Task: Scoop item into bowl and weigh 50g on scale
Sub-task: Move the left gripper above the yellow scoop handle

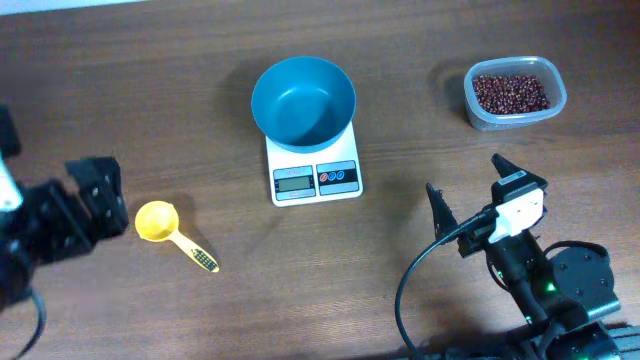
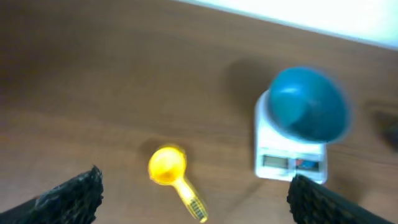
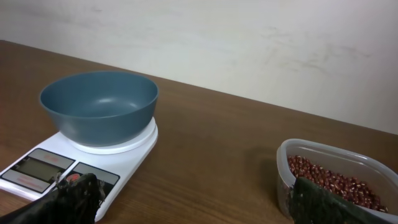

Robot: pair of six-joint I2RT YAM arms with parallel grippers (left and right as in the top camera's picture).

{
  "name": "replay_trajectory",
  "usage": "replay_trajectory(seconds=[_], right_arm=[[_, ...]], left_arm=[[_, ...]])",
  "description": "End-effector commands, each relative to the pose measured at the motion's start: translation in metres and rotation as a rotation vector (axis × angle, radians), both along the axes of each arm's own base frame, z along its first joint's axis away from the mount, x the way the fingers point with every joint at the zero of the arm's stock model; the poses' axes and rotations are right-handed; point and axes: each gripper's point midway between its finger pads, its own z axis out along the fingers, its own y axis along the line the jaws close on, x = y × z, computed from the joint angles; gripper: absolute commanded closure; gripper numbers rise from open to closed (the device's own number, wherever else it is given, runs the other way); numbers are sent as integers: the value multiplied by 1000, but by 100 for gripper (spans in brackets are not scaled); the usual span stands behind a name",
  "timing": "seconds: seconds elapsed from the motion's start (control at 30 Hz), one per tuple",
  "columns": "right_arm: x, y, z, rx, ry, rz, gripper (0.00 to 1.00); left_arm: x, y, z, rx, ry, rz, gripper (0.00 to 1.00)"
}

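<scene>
Progress: setup only; scooping isn't looking begun yet, imo.

Table [image 1: 150, 110] is carrying everything, w/ all pieces lying apart from both arms. L gripper [image 1: 108, 197] is hanging at the left edge w/ jaws spread wide, gripping nothing. In its wrist view the fingers are framing the scoop from well back, not touching it. R gripper [image 1: 462, 172] is hovering front right, likewise wide and empty, pointing roughly btw scale and tub.

Bowl [image 1: 303, 100] is sitting upright on the scale [image 1: 315, 178], overhanging the platform, w/ display and buttons showing in front. Overhead is showing bare blue bottom, so the bowl is looking empty. That step (bowl on scale) is looking done. Display digits are too small to read, so can't tell whether it's zeroed.

Tub [image 1: 556, 95] is standing back right, well apart from the scale, no lid visible. Scoop [image 1: 158, 222] is lying on the table near the L gripper, cup to the left, handle pointing front right, nothing in it.

Beans [image 1: 510, 93] are all lying in the tub: none in bowl, none in scoop, none spilled as far as I'm seeing.

Remaining: picking up the scoop, dipping into the tub, tipping beans into the bowl, then adding or trimming till the scale is showing the target weight. Basically the whole job.
</scene>
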Motion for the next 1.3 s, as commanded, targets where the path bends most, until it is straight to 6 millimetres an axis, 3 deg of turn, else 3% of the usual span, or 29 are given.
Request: replay_trajectory(seconds=[0.0,0.23,0.53,0.6,0.7,1.27], right_arm=[[-1,1,-1,11,3,4,1],[-1,1,-1,11,3,4,1],[-1,1,-1,11,3,4,1],[-1,1,-1,11,3,4,1],[-1,1,-1,10,2,4,1],[-1,1,-1,11,3,4,1]], left_arm=[[4,16,-30,55,162,66,1],[4,16,-86,49,479,54,1],[18,16,-118,47,627,49,1],[20,16,-123,46,647,49,1],[42,17,-123,48,582,51,1],[42,17,-125,48,590,51,1]])
